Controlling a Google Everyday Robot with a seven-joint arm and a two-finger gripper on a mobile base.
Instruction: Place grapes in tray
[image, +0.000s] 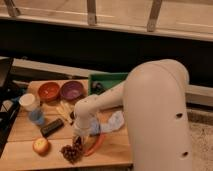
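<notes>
Wooden tabletop, dark wall behind; jaws low over grapes at front edge, spread unclear; tray at back.

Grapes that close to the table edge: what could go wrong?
The gripper is just above the grapes near the front edge of the table; a nudge might push them off. The chili beside them could get snagged. The tray is across the table, so loose grapes might drop on the way.
</notes>
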